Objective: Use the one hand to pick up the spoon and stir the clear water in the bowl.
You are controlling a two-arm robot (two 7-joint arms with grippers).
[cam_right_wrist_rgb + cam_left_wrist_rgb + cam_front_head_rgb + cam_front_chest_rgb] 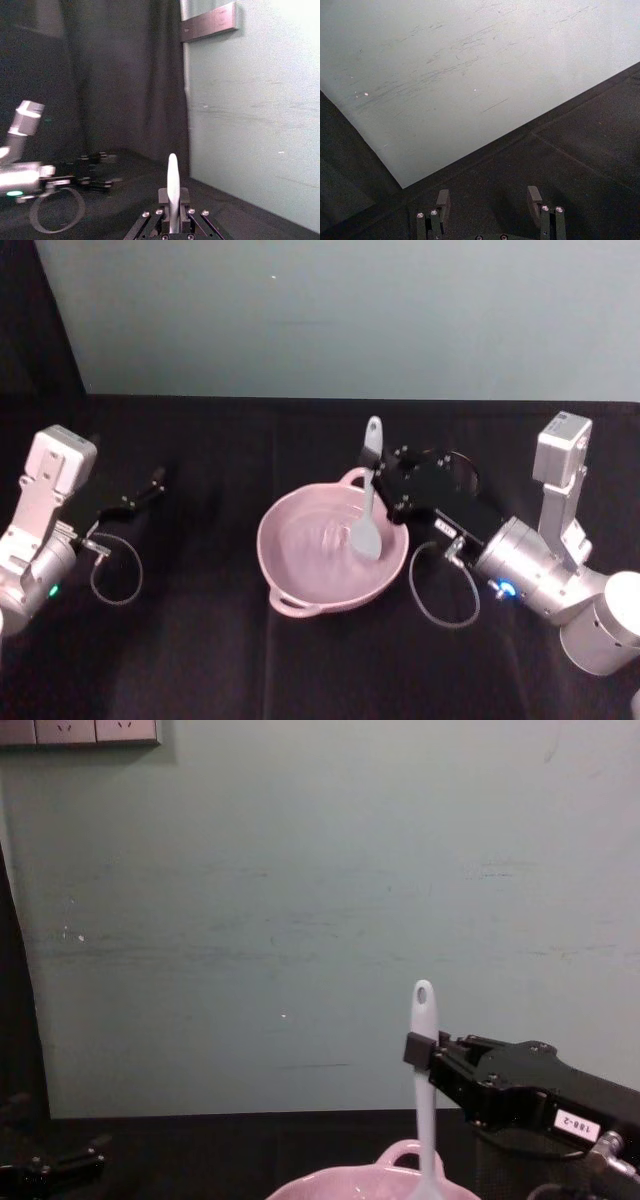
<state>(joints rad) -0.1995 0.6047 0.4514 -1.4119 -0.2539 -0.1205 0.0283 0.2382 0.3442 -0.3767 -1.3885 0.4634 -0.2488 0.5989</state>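
Standing nearly upright at the head view's centre, the spoon [369, 490] points its holed handle tip up and its broad head down into the bowl [290, 508], which is pale pink and holds rippled water. The spoon is slim white plastic. The right gripper [384, 472] clamps its handle from the right. The chest view adds a white label [575, 1125] on that gripper. The left wrist view shows the left gripper [489, 199] with fingers spread, idle at the head view's left.

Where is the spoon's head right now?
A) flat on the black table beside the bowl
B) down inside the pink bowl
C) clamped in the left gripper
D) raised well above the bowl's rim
B: the right gripper holds the spoon upright by its handle, its head down inside the bowl.
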